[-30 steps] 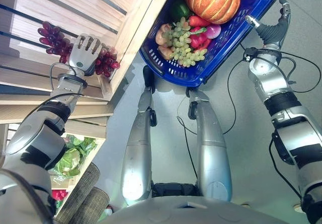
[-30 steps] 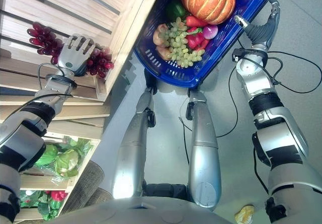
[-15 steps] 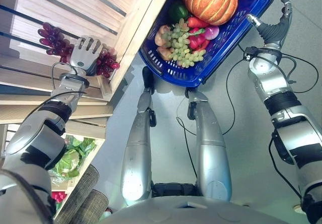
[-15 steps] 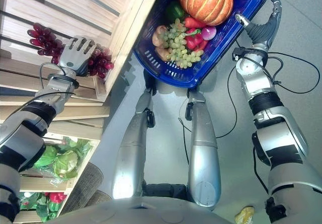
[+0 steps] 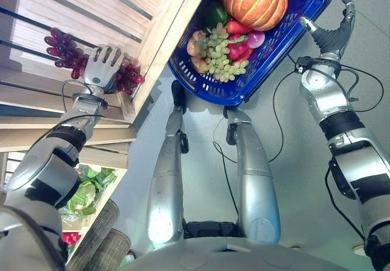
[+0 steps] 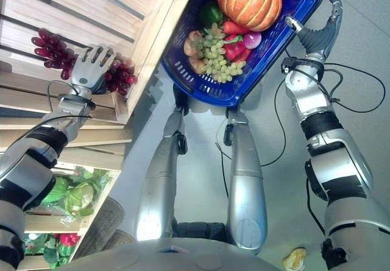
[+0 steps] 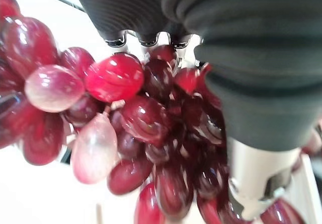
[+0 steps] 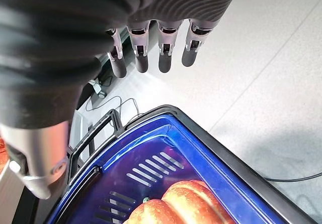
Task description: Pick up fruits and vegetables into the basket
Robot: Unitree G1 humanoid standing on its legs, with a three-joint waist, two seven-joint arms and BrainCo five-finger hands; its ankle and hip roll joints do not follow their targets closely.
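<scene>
A bunch of dark red grapes (image 5: 67,49) lies on a wooden shelf (image 5: 36,15) at the left. My left hand (image 5: 102,67) rests on top of the bunch with its fingers fairly straight over the grapes (image 7: 126,113); the fingertips are sunk among them and the thumb (image 7: 259,183) stands beside the bunch. A blue basket (image 5: 244,88) hangs at the top centre, holding an orange pumpkin (image 5: 256,0), green grapes (image 5: 220,55), a red pepper (image 5: 241,42) and a green pepper (image 5: 216,12). My right hand (image 5: 334,33) is beside the basket's rim (image 8: 236,163), its fingers (image 8: 163,58) straight.
The shelf's wooden corner post (image 5: 161,36) stands between the red grapes and the basket. On a lower shelf lie leafy greens (image 5: 85,189) and something red (image 5: 70,234). Woven rolls (image 5: 103,234) stand at the bottom left. A yellow object (image 6: 295,260) lies on the grey floor.
My left hand has stayed on the red grapes and shifted only slightly. The basket and the right hand have hardly moved.
</scene>
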